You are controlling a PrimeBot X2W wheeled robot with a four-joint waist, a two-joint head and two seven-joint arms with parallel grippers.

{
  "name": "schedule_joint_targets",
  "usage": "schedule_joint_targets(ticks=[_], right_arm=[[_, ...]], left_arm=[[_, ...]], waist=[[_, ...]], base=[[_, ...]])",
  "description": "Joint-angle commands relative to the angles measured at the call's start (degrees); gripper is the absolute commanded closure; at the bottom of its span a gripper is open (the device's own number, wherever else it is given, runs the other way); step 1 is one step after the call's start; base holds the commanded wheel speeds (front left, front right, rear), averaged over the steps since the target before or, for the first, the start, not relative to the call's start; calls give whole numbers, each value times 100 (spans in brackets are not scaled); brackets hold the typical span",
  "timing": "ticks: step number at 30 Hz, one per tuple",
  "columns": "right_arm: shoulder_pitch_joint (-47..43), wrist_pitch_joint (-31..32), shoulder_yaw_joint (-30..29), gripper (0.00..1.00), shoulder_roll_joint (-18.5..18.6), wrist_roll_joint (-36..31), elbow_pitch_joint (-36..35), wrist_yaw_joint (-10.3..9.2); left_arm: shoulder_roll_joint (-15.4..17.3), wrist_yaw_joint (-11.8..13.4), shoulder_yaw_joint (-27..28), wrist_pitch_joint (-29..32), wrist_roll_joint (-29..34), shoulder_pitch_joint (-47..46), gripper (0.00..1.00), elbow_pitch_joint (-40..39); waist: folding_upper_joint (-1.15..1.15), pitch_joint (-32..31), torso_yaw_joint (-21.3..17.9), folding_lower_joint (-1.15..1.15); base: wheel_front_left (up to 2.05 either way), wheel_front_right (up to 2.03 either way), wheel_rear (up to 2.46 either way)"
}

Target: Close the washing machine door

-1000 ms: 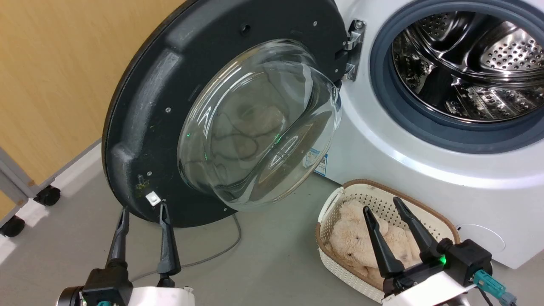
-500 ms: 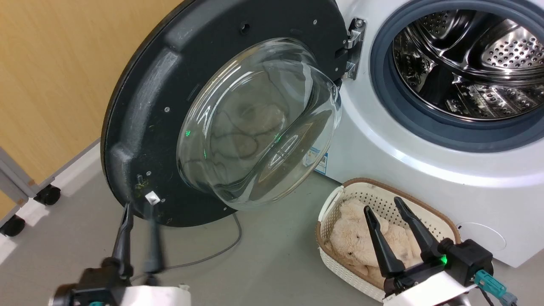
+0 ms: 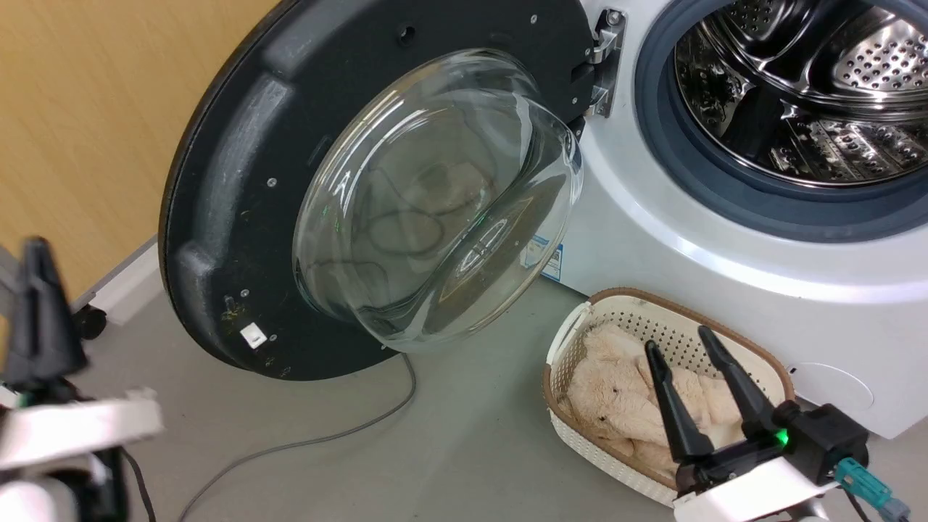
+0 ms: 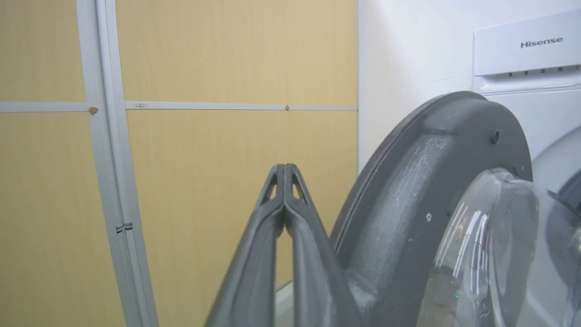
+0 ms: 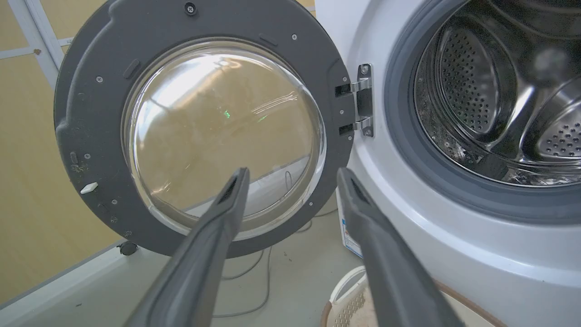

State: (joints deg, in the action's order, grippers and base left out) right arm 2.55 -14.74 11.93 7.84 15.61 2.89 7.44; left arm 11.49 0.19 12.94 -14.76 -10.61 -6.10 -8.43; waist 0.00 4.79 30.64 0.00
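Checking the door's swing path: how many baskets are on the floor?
1: the basket sits before the washing machine, right of the open door. Others may be hidden.

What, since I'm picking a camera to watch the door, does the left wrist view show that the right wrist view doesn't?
Left wrist: the shut left hand and the Hisense panel. Right wrist: the open right hand, drum, hinge and basket. Both: the open door and the wood wall.
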Motion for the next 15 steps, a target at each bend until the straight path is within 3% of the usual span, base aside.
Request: schedule_joint_targets(ticks=[1, 8, 15], right_arm=[[-77, -26, -31, 0, 31, -36, -45, 5], [-139, -26, -33, 0, -61, -129, -154, 5], [-87, -26, -2, 0, -3, -156, -168, 5]], left_arm=[[58, -109, 126, -24, -185, -175, 100, 186], [490, -584, 775, 357, -1630, -1157, 100, 1971], [518, -734, 1268, 1598, -3592, -1899, 100, 3513]], waist=[[0, 11, -2, 0], [0, 132, -85, 0], [0, 275, -278, 0]], base=[[0, 0, 0], [0, 0, 0], [0, 0, 0]])
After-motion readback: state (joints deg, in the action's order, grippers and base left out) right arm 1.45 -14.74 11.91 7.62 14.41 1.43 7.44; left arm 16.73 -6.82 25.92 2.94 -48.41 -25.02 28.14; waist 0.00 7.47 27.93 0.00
